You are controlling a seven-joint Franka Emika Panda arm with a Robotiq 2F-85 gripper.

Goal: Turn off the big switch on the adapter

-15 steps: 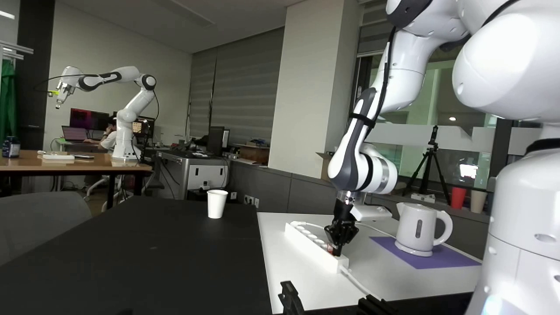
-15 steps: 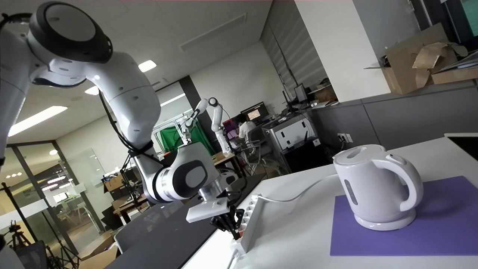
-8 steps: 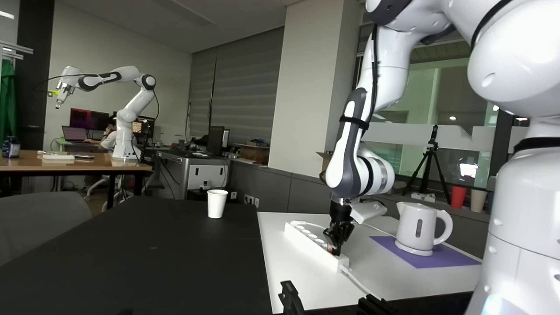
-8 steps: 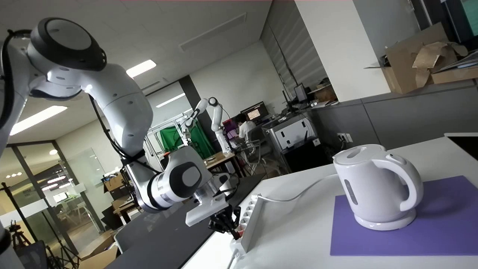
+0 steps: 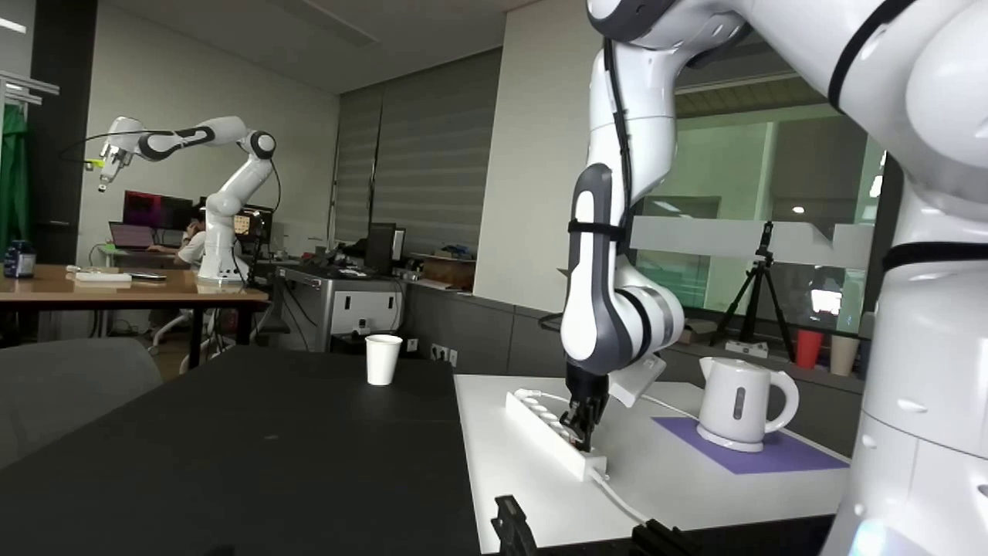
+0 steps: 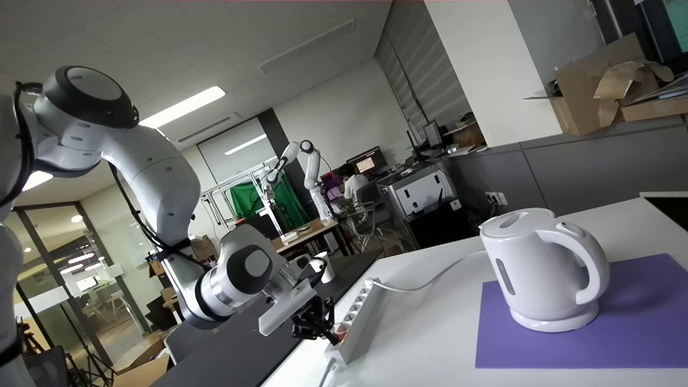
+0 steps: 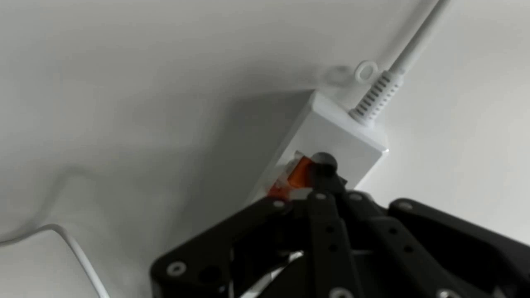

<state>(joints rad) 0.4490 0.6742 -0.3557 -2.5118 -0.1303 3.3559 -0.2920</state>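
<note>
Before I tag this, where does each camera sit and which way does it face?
In an exterior view: near the robot's base, facing over the black table toward a second arm; robot's arm at picture right.
In an exterior view: tilted, near the white kettle, facing over the white table; robot's arm at picture left.
Wrist view: above the gripper, facing down at the power strip; gripper at picture bottom.
Both exterior views share white kettle, power strip and gripper.
</note>
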